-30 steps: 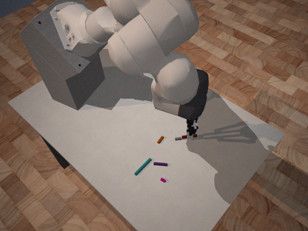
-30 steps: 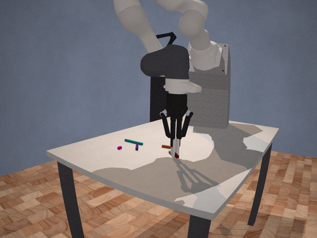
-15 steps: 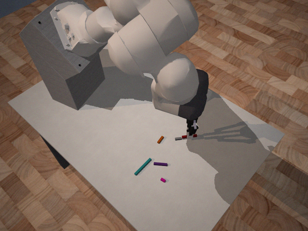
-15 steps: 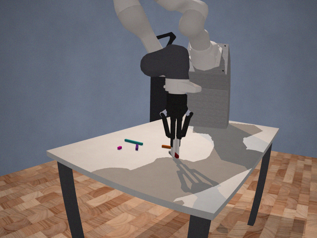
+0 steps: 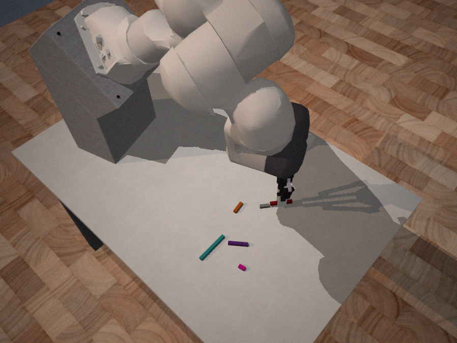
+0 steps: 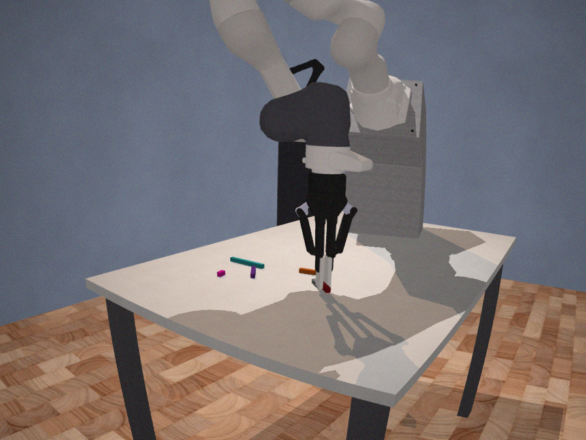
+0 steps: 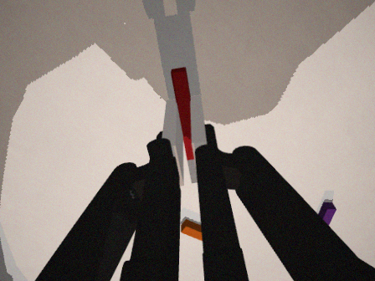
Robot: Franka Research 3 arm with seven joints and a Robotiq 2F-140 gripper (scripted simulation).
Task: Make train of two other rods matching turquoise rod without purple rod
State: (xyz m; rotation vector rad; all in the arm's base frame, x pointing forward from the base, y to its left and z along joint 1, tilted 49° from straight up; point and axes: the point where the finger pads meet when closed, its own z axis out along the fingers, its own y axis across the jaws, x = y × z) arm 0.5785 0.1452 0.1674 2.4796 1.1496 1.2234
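From where I stand, the black two-fingered pincer (image 5: 283, 201) (image 6: 324, 284) (image 7: 186, 114) points down at the pale rectangular surface (image 5: 154, 221) (image 6: 198, 293) (image 7: 84, 146), its pale fingertips clenched on the long red square-sided rod (image 5: 273, 203) (image 6: 327, 287) (image 7: 182, 100). That rod lies crosswise through the grip, an end showing on either side. Just beyond one end, nearly in line with it, is the short grey square-sided rod (image 5: 264, 205) (image 6: 314, 282) (image 7: 192, 172). Seven and three make ten, so this pair looks like the right train for the long turquoise rod (image 5: 211, 247) (image 6: 246, 262), which lies well apart with the purple rod (image 5: 237, 243) (image 6: 253, 272) (image 7: 328, 213) near one end. The stubby magenta rod (image 5: 241, 267) (image 6: 220, 273) and the small orange rod (image 5: 237, 207) (image 6: 307, 271) (image 7: 192, 230) lie away from the pair too.

I judge the step to be the final lining-up of red against grey. I can't tell whether the joint is tight or straight enough; from above, the red looks a touch aside of the grey. I'd keep the red flat and level, nudge it gently along the line, square the ends, then part the fingers evenly and lift straight up. Pressing hard could shove the grey askew; an uneven release could twist the red.

I see no container; every rod is out on the surface.
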